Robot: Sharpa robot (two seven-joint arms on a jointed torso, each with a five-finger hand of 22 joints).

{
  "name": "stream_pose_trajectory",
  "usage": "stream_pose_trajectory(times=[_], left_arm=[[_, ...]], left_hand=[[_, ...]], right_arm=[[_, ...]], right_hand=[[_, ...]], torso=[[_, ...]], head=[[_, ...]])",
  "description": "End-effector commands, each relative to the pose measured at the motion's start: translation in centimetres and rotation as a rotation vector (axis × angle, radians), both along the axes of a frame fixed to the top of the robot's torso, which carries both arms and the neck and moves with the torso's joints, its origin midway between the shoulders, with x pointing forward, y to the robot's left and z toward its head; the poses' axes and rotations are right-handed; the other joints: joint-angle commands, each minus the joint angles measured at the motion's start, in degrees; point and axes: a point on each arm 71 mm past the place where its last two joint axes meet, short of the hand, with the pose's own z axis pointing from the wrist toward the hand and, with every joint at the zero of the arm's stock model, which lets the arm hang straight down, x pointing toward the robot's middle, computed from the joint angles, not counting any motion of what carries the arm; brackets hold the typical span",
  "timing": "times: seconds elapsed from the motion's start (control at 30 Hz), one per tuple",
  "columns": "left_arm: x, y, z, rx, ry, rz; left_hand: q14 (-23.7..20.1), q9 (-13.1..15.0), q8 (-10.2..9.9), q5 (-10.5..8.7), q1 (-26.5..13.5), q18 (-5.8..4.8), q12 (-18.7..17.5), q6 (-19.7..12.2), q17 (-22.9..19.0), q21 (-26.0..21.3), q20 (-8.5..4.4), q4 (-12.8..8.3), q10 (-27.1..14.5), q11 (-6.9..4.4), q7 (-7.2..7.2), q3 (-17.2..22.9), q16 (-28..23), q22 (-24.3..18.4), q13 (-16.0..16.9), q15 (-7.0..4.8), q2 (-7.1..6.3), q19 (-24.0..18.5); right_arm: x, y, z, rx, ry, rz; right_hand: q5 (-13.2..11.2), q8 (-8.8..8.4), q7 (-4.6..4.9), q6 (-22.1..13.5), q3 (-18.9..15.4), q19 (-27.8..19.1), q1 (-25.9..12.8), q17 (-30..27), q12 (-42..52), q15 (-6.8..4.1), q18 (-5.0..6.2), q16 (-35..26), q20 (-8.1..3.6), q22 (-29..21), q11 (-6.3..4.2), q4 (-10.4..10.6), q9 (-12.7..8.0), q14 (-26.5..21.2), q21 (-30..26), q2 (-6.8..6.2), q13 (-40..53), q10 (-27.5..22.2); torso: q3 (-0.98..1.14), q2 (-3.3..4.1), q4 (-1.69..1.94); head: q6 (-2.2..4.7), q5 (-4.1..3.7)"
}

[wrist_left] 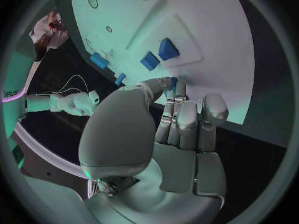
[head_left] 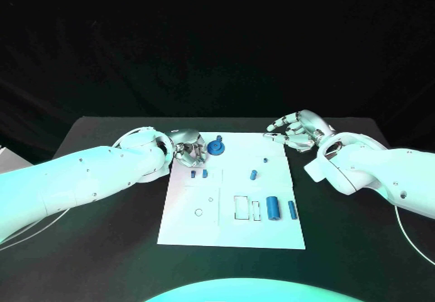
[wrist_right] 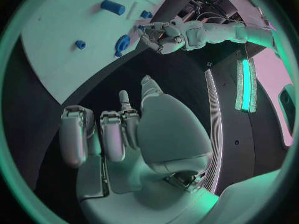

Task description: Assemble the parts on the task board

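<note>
Task board: the white rectangular plate (head_left: 227, 220) lies in the middle of the black table (head_left: 100, 251), its long side running away from the robot.
Left hand: the silver left hand (head_left: 188, 150) sits at the board's far left corner, fingers curled in toward the blue round-headed part (head_left: 215, 147).
Left hand's hold: in the left wrist view the fingertips (wrist_left: 176, 90) close around a small blue piece (wrist_left: 174, 81) at the board's edge; it looks pinched, though the contact is partly hidden by the fingers.
Round-headed part: it stands at the far end of the board, just beside the left hand's fingers; the right wrist view shows it (wrist_right: 122, 44) right at that hand (wrist_right: 163, 37).
Right hand: the silver right hand (head_left: 293, 131) hovers off the board's far right corner, above the table, fingers loosely curled and apart, holding nothing; the right wrist view (wrist_right: 124, 134) shows bare dark table beyond its fingers.
Small blue pegs: two short ones (head_left: 198, 173) stand near the left hand on the board's left half; another (head_left: 254, 174) stands near the middle.
Blue cylinders: a thick one (head_left: 273, 208) and a thinner one (head_left: 293, 209) lie side by side on the near right part of the board, well apart from both hands.
</note>
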Motion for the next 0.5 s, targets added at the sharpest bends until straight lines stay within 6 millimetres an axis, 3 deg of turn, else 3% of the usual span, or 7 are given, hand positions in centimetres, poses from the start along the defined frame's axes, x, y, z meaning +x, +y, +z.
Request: stream_pose_trajectory(times=[0.03, 0.5], left_arm=[[-0.19, -0.06, -0.41, 0.009, 0.012, -0.003], [-0.21, -0.01, -0.24, -0.015, -0.006, 0.006]], left_hand=[[-0.06, -0.21, -0.41, 0.05, -0.53, -0.73, -0.47, -0.62, -0.06, -0.29, -0.08, -0.42, 0.29, 0.14, 0.03, -0.07, 0.0, -0.02, 0.12, 0.24, -0.18, -0.41], [-0.18, -0.62, -2.37, 0.11, -1.68, -0.75, -1.78, -2.38, -0.47, -0.35, -0.02, 0.02, 0.98, 0.08, 0.22, -0.11, -0.11, 0.03, 0.46, 0.25, -1.06, -0.31]], right_arm=[[-0.03, 0.09, -0.01, -0.002, -0.003, 0.011], [-0.04, 0.06, -0.03, -0.002, -0.004, 0.01]], right_hand=[[0.38, 0.17, -0.11, -0.09, -0.23, 1.46, -0.07, 8.38, -0.23, 0.06, 1.05, -0.21, 0.26, 8.84, -0.1, -0.18, -0.07, 4.38, -0.2, 0.51, 7.97, -0.16], [0.38, 0.15, -0.1, -0.17, -0.27, 1.41, -0.08, 8.32, -0.27, 0.05, 1.07, -0.24, 0.25, 8.78, -0.1, -0.16, -0.09, 4.37, -0.32, 0.5, 7.92, -0.21]], torso=[[-0.02, 0.03, -0.06], [0.02, 0.05, -0.04]], head=[[0.04, 0.05], [0.08, 0.08]])
